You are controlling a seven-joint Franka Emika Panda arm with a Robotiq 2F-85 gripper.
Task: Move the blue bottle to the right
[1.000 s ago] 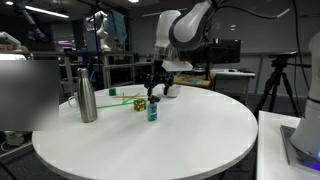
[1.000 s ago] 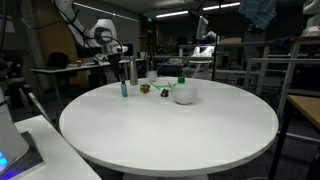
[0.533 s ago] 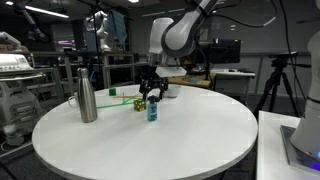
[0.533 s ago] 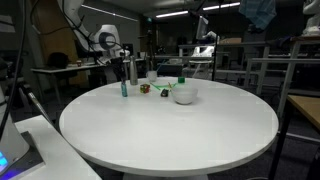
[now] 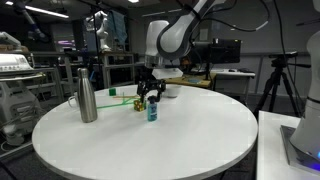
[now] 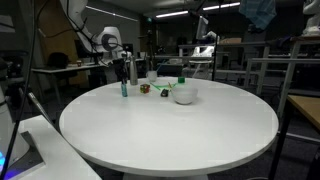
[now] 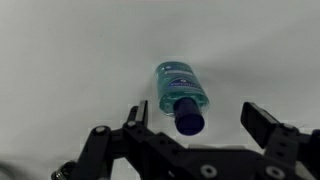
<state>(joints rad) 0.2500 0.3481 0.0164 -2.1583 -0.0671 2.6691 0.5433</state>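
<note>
Near the silver flask (image 5: 87,92), in an exterior view, the blue bottle (image 5: 152,111) stands upright under the gripper (image 5: 150,96). In an exterior view the bottle (image 6: 124,89) looks tiny. From the wrist view, the fingers (image 7: 262,120) are spread wide, one each side of its dark cap (image 7: 188,120). I think it should drop straight, keep the cap centered, then squeeze softly. It is see-through teal.

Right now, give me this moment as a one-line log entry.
phase: pre-grasp | gripper: open, over blue bottle | blue bottle: upright on table, not gripped
</note>
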